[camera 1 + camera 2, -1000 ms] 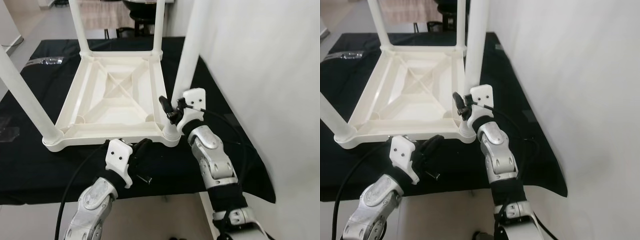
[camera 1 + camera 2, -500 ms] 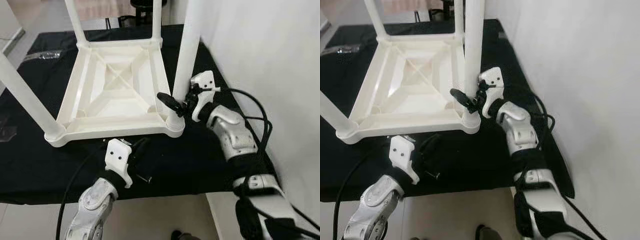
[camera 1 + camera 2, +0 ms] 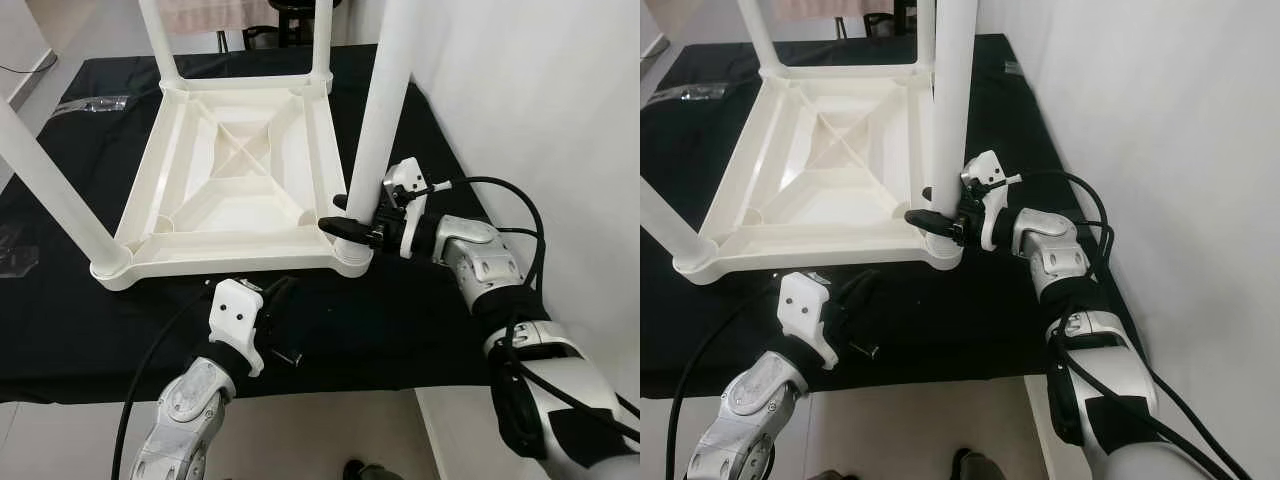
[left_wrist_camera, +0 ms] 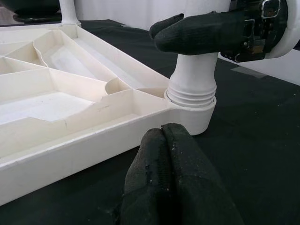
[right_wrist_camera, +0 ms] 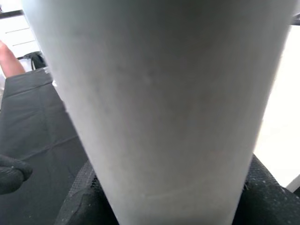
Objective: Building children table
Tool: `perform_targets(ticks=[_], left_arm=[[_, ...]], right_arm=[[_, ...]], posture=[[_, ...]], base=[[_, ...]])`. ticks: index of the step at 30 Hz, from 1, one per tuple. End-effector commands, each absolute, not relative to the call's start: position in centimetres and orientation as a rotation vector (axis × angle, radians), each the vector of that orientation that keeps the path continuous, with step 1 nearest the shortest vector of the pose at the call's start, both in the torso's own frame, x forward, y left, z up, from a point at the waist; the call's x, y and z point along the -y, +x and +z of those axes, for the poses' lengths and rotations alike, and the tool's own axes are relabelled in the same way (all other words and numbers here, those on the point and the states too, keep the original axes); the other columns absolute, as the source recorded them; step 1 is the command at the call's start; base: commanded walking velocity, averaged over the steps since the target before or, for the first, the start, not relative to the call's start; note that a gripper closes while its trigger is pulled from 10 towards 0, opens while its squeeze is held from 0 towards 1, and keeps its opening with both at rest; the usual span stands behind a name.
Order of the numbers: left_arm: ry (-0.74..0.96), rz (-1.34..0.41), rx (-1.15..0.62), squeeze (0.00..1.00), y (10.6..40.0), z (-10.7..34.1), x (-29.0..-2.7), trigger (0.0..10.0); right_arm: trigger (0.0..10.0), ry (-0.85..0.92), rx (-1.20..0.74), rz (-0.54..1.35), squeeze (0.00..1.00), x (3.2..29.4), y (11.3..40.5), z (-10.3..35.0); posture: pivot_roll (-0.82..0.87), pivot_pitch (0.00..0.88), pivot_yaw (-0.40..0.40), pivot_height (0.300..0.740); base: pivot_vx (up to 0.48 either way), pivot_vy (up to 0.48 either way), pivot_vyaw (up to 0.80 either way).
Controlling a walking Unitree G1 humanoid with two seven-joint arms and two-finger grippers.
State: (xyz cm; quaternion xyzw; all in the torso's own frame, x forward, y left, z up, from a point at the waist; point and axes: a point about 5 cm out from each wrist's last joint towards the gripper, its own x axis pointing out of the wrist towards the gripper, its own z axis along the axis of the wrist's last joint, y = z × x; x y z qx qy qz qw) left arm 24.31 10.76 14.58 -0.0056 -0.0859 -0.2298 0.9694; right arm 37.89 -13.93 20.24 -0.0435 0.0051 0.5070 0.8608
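You have the black-covered table (image 3: 60, 330) carrying the whole job, its dark cloth giving the white parts a flat bed to lie on. On it lies the children's table top (image 3: 232, 190), upside down with its ribbed underside facing up, which is how the corner sockets are exposed for the legs. All four legs stand upright in their corners; the near-right leg (image 3: 385, 110) is the one you are working on, seated in its threaded collar at the corner nearest the wall.

Your right hand (image 3: 350, 215) reaches in from the wall side, low on that leg just above the collar, its two fingers clamped around the shaft. That low grip suits twisting or pressing the leg home in the socket, so I judge this to be the tightening of the last leg.

Your left hand (image 3: 278, 325) rests on the cloth just in front of the top's near edge, fingers pressed together and holding nothing, apparently standing by to steady the frame.
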Motion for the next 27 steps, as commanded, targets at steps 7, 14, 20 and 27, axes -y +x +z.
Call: perform_targets(ticks=[7, 14, 20, 27], left_arm=[[-0.008, -0.467, 0.172, 0.0, 24.0, 14.4, -10.7, 10.0], [-0.005, -0.463, 0.172, 0.0, 24.0, 14.5, -10.8, 10.0], [0.0, -0.461, 0.167, 0.0, 24.3, 14.4, -11.2, 10.0], [-0.008, -0.471, 0.163, 0.0, 24.4, 14.2, -10.9, 10.0]], right_arm=[[0.0, -0.068, -0.051, 1.03, 0.0, 15.3, 37.4, 18.1], [0.0, -0.092, -0.082, 0.761, 0.0, 14.6, 37.7, 16.0], [0.0, 0.008, 0.025, 0.467, 0.0, 8.4, 33.7, 13.9], [0.0, 0.085, -0.057, 0.441, 0.0, 9.6, 34.9, 13.1]], posture=[[0.07, 0.162, -0.025, 0.74], [0.06, 0.172, -0.036, 0.74], [0.04, 0.158, -0.019, 0.74], [0.05, 0.142, -0.04, 0.74]], base=[[0.0, 0.0, 0.0], [0.0, 0.0, 0.0], [0.0, 0.0, 0.0], [0.0, 0.0, 0.0]])
